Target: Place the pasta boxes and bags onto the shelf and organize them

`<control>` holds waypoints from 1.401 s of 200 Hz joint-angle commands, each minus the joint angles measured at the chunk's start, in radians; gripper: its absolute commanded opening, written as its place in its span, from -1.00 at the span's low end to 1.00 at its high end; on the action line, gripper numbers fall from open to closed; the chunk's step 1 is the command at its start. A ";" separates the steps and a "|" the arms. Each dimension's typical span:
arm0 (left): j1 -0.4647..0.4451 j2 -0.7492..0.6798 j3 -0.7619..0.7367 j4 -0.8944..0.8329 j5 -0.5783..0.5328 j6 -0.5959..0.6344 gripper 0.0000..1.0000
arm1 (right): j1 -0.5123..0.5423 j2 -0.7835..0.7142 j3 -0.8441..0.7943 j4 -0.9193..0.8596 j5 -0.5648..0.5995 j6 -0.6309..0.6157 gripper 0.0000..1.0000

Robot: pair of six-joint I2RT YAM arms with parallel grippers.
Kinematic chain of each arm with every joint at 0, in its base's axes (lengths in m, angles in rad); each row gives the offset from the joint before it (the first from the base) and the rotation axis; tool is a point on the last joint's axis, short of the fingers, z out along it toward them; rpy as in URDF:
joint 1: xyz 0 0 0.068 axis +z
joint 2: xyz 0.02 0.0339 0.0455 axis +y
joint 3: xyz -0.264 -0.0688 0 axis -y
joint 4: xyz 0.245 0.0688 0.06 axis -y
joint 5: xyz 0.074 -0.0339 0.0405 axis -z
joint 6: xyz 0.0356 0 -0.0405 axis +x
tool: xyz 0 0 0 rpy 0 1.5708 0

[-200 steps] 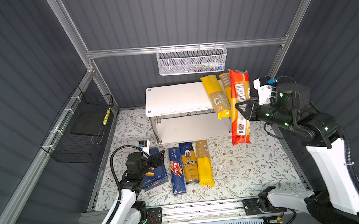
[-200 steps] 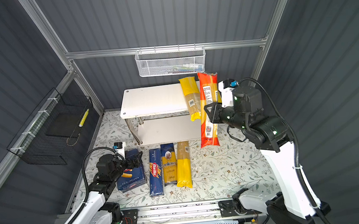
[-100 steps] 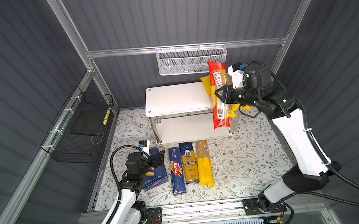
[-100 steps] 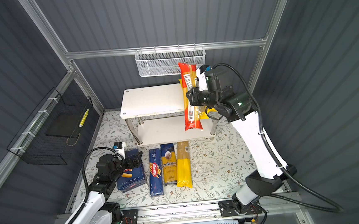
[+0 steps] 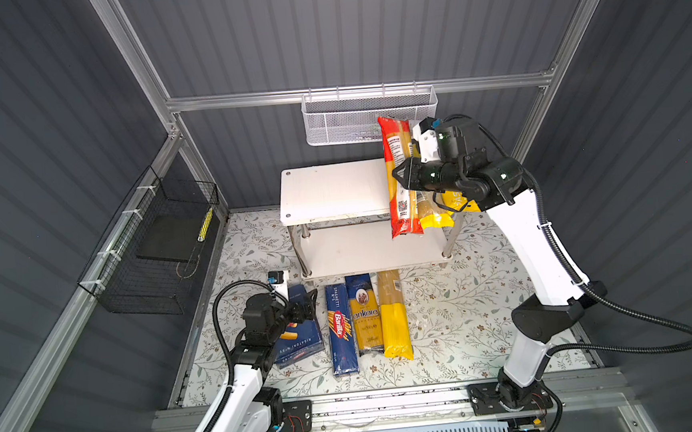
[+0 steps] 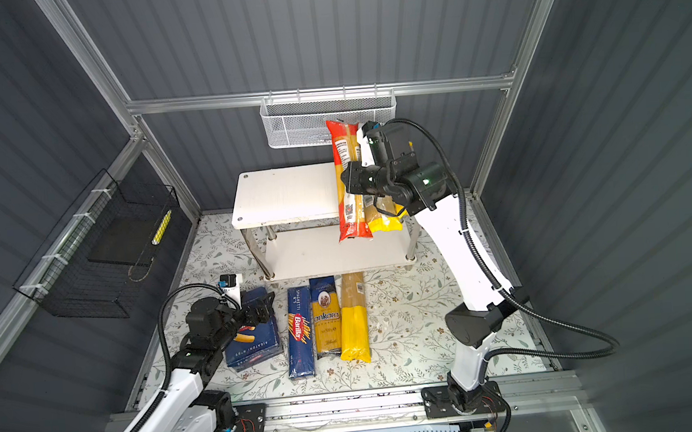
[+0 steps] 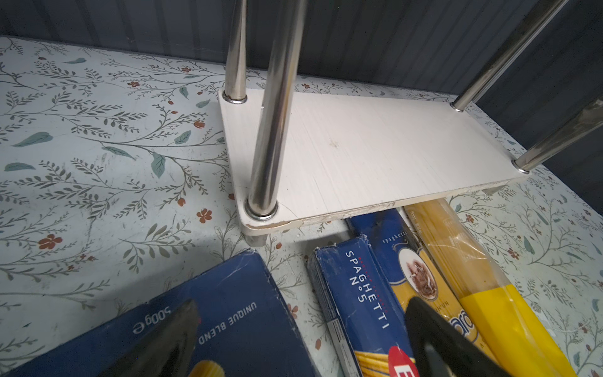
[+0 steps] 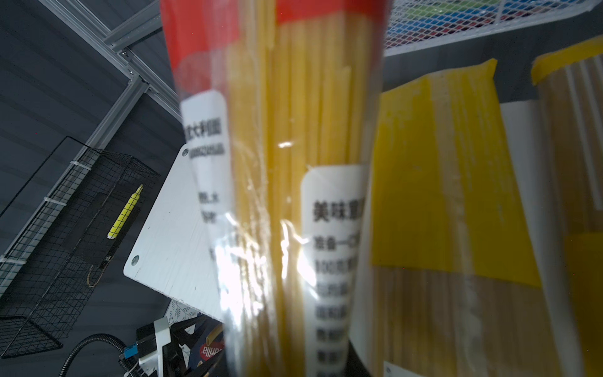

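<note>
— While the tabletop [image 5: 468,312] carries the shelf [image 5: 334,188] at its back, where is the pasta?
— A wide box [image 5: 301,341], a narrow box [image 5: 341,330] and two bags [image 5: 394,318] lie before it; two yellow bags [image 5: 434,219] rest on its top tier.
— And the tools?
— The right tool [image 5: 402,175] clamps a red bag [image 5: 406,221] over that tier, beside them; the left tool [image 5: 305,307] gapes above the wide box.

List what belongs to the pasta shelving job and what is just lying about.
Job: shelf, red bag (held), two yellow bags on its top tier, rigatoni box, spaghetti box, ankara bag, yellow bag on the table.
Lying about: white mesh basket, black wire basket, yellow marker inside it.
</note>
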 commanded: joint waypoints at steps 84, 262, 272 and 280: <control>0.001 -0.002 0.008 0.014 0.005 0.018 0.99 | 0.002 0.073 0.107 0.129 0.037 -0.004 -0.91; 0.001 -0.030 -0.003 0.009 -0.003 0.012 0.99 | 0.001 0.120 0.061 0.167 0.068 0.037 -0.58; 0.002 -0.031 -0.002 0.009 -0.005 0.012 0.99 | 0.001 0.111 0.042 0.184 0.075 0.038 -0.57; 0.002 -0.031 -0.001 0.009 -0.005 0.012 0.99 | 0.002 0.106 0.030 0.193 0.081 0.039 -0.56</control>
